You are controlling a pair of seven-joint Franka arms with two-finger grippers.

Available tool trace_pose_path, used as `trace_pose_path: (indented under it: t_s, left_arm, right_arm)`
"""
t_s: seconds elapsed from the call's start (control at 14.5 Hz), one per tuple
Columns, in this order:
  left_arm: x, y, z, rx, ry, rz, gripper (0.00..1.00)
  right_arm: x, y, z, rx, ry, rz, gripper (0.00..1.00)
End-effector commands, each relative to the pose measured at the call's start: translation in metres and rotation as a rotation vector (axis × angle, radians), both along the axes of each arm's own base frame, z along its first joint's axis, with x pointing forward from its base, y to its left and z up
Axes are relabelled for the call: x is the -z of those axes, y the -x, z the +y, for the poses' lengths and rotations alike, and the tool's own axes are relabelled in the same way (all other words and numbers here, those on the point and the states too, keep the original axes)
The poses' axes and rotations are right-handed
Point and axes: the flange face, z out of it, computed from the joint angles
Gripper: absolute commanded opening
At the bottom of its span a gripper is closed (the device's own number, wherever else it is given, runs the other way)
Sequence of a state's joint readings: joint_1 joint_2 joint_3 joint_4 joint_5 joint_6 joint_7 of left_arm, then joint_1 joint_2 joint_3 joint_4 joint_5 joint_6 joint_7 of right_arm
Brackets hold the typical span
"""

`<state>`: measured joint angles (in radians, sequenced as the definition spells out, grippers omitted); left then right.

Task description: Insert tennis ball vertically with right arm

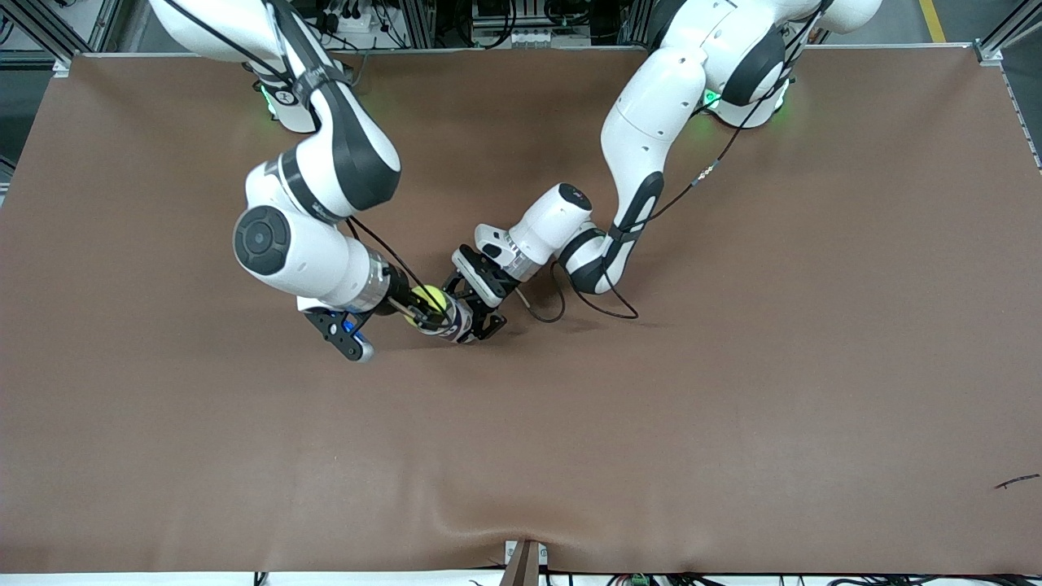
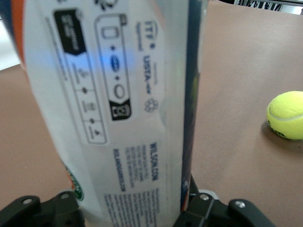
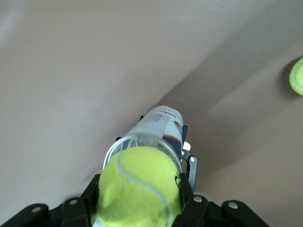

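**Ball poised at the mouth of the can**

Here the right gripper (image 1: 419, 312) hangs over the middle of the brown desk (image 1: 733, 407), its fingers (image 3: 187, 198) clenched on a yellow-green tennis ball (image 3: 139, 187). In the right wrist view the ball sits directly above the round open rim of a clear tennis ball can (image 3: 151, 137) — ball and rim look very close, though whether they touch cannot be told.

The can is held tilted above the desk, and the left gripper (image 1: 476, 317) grasps it low on its body; the left wrist view shows its dark fingers (image 2: 208, 213) pressed against both sides of the printed label (image 2: 118, 109). In the front view the two grippers meet at the same spot, the right arm (image 1: 317, 203) reaching from its own end and the left arm (image 1: 643, 155) from the other.

A second tennis ball (image 2: 286, 115) lies loose on the desk, apart from the can — visible in both wrist views.
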<state>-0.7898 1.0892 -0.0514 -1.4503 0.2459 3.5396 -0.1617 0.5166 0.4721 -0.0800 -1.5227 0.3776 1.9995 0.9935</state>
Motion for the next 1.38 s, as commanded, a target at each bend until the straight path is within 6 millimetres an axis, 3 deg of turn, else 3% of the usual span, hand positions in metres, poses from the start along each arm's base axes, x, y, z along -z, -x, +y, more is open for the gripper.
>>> trace_pose_path:
  t_s: [0.0,0.07,0.14,0.21,0.48,0.62,0.76,0.96,1.17,1.31]
  left_arm:
    - [-0.003,0.001,-0.002,0.016,0.01,-0.021,0.73]
    - [-0.003,0.001,-0.002,0.016,0.01,-0.021,0.74]
    - [-0.003,0.001,-0.002,0.016,0.009,-0.02,0.75]
    - [-0.003,0.001,-0.002,0.015,0.01,-0.019,0.79]
    - [-0.001,0.003,-0.002,0.018,0.007,-0.018,0.8]
    - [0.0,0.003,-0.002,0.018,0.005,-0.015,0.8]
    - [0.0,0.004,-0.002,0.02,0.006,-0.016,0.79]
    - [-0.001,0.004,-0.002,0.02,0.006,-0.016,0.79]
    - [0.001,0.007,-0.002,0.023,0.001,-0.013,0.79]
    - [0.001,0.006,-0.001,0.022,0.0,-0.012,0.8]
  right_arm:
    - [-0.002,-0.005,0.005,0.013,-0.012,0.002,0.0]
    - [-0.002,-0.006,0.003,0.011,-0.011,0.002,0.19]
    - [-0.001,-0.005,0.004,0.011,-0.011,0.004,0.99]
    - [-0.001,-0.004,0.005,0.011,-0.01,0.004,1.0]
    - [-0.004,-0.004,0.004,0.01,-0.014,0.008,1.0]
    - [-0.005,-0.009,-0.006,0.017,-0.01,0.004,1.0]
    - [-0.004,-0.016,-0.037,-0.006,0.026,0.006,1.0]
    - [0.006,-0.012,-0.08,-0.209,0.137,0.072,1.0]
    - [0.031,0.004,-0.118,-0.327,0.166,0.124,1.0]
    - [0.061,0.015,-0.144,-0.375,0.171,0.178,1.0]
